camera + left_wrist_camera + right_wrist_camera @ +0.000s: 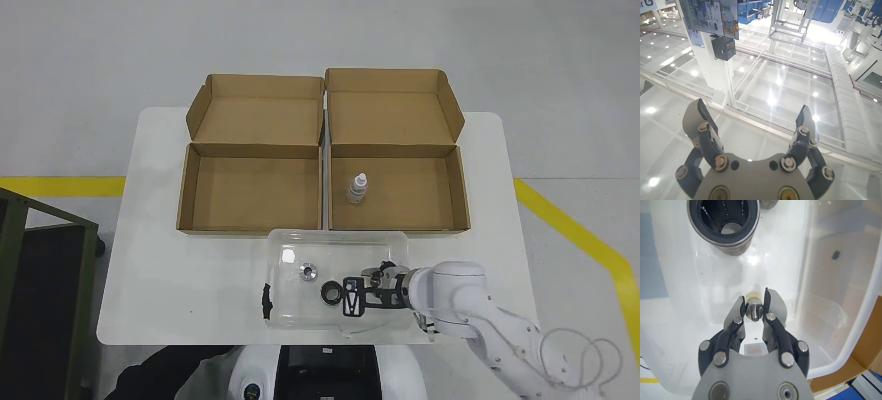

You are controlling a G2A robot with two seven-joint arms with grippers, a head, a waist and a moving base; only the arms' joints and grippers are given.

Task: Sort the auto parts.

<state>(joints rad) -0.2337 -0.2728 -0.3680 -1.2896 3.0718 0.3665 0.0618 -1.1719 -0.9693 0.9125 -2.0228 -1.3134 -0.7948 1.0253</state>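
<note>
My right gripper point(753, 305) is inside the clear plastic bin point(290, 240) and is shut on a small metal threaded stud with a cream tip point(753, 308), just above the bin floor. Beyond it lies a dark cylindrical bearing sleeve point(724, 224), seen from above as a black ring point(330, 294). A silver round part point(308, 270) lies further left in the bin. From above, the right gripper point(352, 297) sits by the ring. My left gripper point(753, 113) is open, holds nothing and points at the ceiling.
Two open cardboard boxes stand behind the bin: the left one point(250, 225) holds nothing, the right one point(455, 190) holds a small white bottle point(357, 187). A black clip point(266, 298) sits on the bin's left rim. White table point(160, 260) lies bare to the left.
</note>
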